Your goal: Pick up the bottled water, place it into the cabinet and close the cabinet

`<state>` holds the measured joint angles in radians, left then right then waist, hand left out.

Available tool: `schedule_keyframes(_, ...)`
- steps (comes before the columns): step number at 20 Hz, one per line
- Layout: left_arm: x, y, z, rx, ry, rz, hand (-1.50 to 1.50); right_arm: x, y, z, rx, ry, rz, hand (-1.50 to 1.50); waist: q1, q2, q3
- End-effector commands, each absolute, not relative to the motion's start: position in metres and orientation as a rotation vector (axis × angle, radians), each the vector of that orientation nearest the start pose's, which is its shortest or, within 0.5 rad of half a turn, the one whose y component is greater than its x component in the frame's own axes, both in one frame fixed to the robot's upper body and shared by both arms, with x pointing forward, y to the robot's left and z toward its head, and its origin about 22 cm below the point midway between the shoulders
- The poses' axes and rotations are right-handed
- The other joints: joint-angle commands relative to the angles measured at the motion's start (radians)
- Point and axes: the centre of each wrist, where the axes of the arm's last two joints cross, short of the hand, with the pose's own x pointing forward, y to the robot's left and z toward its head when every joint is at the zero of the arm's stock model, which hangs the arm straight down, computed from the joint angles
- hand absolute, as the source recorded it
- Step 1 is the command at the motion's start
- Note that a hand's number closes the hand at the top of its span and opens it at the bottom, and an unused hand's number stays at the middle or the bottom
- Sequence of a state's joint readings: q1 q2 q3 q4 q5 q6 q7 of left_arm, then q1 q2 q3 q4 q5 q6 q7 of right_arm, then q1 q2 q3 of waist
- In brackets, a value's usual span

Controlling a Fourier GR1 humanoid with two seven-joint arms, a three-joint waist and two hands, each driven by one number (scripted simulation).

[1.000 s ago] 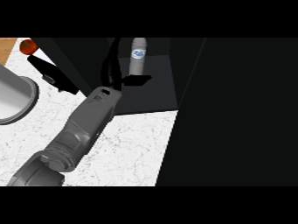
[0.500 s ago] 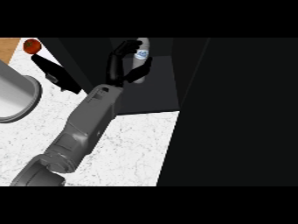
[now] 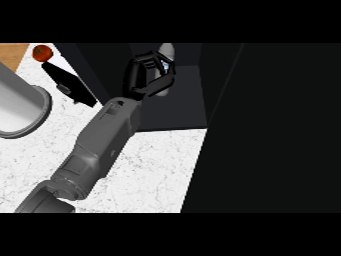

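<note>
The bottled water is a grey bottle with a blue label, standing inside the dark cabinet near the view's top. My left hand reaches into the cabinet from the lower left. Its black fingers and thumb are curled in front of the bottle's body and hide part of it; the top and a bit of label show. My right hand does not show in the head view.
A large white cylinder lies on the marble counter at the left. A red round object sits by a wooden surface at the top left. A wide dark panel fills the right side.
My left hand is still at the bottle inside the cabinet, and its fingers, which stood apart beside the bottle, have curled in front of it.
</note>
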<state>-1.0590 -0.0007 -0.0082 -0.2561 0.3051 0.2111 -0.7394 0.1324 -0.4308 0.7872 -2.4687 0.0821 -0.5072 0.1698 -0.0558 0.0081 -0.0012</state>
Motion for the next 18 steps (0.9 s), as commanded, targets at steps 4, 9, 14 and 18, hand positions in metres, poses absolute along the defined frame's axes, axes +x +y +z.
schedule_keyframes(4, 0.414, 0.112, 0.011, -0.374, -1.848, -0.026, 1.50, 0.083, -0.167, 0.171, 0.246, -1.992, 0.209, -1.50, 0.047, -0.020, 0.000)
schedule_keyframes(9, 0.398, 0.113, -0.001, -0.467, -1.845, -0.006, 1.50, 0.092, -0.161, 0.162, 0.242, -1.986, 0.202, -1.50, 0.063, -0.024, 0.000)
schedule_keyframes(14, 0.386, 0.137, -0.006, -0.481, -1.856, 0.053, 1.50, 0.082, -0.170, 0.174, 0.223, -1.989, 0.242, -1.50, 0.092, -0.035, 0.000)
schedule_keyframes(18, 0.359, 0.132, -0.023, -0.517, -1.809, 0.079, 1.50, 0.082, -0.170, 0.168, 0.232, -1.956, 0.254, -1.50, 0.104, -0.038, 0.000)
